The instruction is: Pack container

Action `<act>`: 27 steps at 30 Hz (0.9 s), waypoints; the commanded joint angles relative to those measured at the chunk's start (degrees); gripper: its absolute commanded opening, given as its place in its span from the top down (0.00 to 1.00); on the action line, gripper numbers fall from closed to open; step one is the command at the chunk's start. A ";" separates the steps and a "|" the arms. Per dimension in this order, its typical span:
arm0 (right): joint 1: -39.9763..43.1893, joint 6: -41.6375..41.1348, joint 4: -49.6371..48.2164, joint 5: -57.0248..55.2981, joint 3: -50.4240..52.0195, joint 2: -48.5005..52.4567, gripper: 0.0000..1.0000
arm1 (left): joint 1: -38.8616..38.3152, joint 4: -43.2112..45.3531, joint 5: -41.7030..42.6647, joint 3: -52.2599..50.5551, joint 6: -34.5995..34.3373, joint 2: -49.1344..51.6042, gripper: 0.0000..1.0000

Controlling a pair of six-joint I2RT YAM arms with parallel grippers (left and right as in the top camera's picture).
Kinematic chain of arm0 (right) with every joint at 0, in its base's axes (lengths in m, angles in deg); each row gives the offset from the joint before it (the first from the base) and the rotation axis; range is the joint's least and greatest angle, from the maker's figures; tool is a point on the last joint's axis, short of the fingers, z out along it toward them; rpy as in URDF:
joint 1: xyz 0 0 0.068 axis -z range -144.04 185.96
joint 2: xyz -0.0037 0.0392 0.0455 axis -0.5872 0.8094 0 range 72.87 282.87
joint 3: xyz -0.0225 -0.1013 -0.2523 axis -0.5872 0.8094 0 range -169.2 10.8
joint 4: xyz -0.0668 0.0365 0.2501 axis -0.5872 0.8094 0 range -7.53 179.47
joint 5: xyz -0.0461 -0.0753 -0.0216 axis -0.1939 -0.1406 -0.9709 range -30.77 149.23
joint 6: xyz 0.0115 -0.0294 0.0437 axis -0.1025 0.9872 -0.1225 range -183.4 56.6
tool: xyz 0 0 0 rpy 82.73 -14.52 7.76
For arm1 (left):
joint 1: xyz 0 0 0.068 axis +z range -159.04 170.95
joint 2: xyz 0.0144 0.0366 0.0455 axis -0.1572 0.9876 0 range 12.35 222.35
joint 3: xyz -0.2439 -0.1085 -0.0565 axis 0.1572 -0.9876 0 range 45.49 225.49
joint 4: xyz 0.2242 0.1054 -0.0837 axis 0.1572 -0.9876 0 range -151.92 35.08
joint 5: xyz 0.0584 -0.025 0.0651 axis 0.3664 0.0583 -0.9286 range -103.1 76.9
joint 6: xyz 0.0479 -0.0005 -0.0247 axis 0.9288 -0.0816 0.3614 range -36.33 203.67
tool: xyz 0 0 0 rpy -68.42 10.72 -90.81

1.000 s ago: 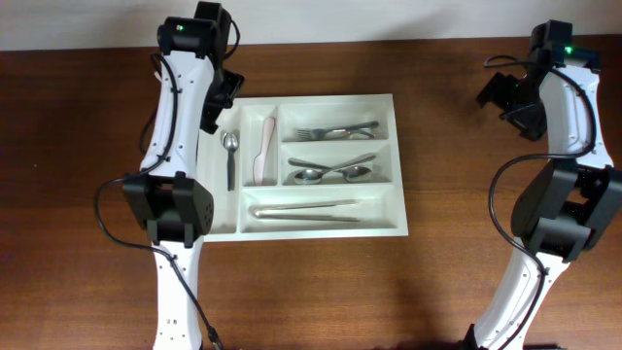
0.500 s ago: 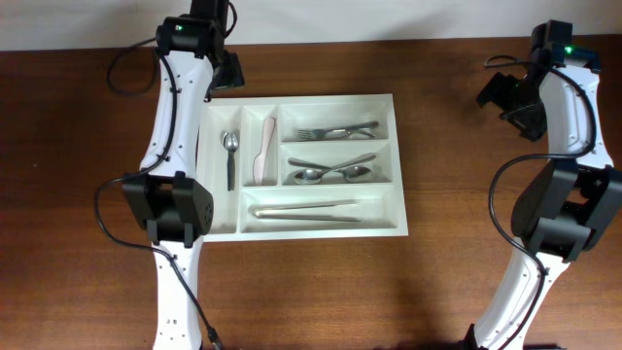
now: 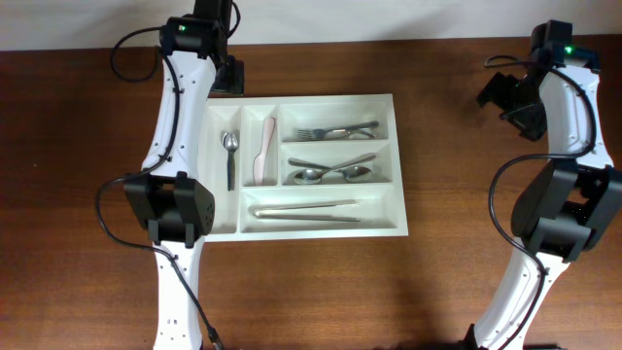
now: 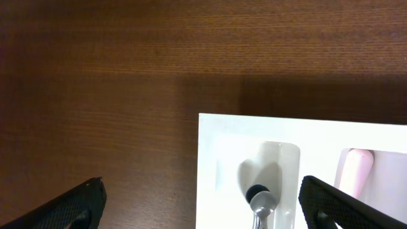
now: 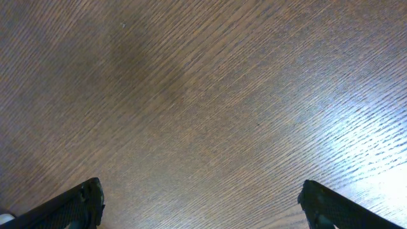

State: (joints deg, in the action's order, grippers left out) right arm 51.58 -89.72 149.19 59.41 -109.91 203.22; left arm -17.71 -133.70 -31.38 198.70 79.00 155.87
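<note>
Cutlery tray (image 4: 207,172) and its spoon (image 4: 261,206) are cut off below.

Dark wooden table (image 3: 437,282), pale wall (image 3: 389,17)

Open wood: bare dark brown wooden table (image 3: 457,194) runs from the 3 o'clock side of the white plastic cutlery tray (image 3: 330,98) to the white right arm (image 3: 571,102); also bare at 6 o'clock.
Blocked: white left arm (image 3: 175,107) stands just beside the tray's 9 o'clock edge.
Overhead: tray compartments uncovered.
</note>
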 commanded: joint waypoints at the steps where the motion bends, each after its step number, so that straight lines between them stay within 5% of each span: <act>1: 0.22 0.39 -0.15 0.26 -1.09 -0.63 0.01 | 0.04 0.15 -0.81 -0.28 1.33 0.09 0.01; 13: 0.20 0.39 -0.13 0.26 -1.09 -0.63 0.01 | -0.57 2.25 1.22 -0.26 1.29 -1.33 0.01; 18: 0.22 0.39 -0.15 0.26 -1.09 -0.63 0.01 | -0.70 9.18 9.35 -0.28 1.31 -8.20 0.01; 27: 0.20 0.39 -0.13 0.26 -1.09 -0.63 0.01 | -0.70 11.82 5.57 -4.20 1.33 -23.10 0.01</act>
State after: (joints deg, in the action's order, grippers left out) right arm 51.58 -89.75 149.19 59.39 -109.91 203.22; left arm -18.45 -122.23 -23.93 196.84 79.61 139.48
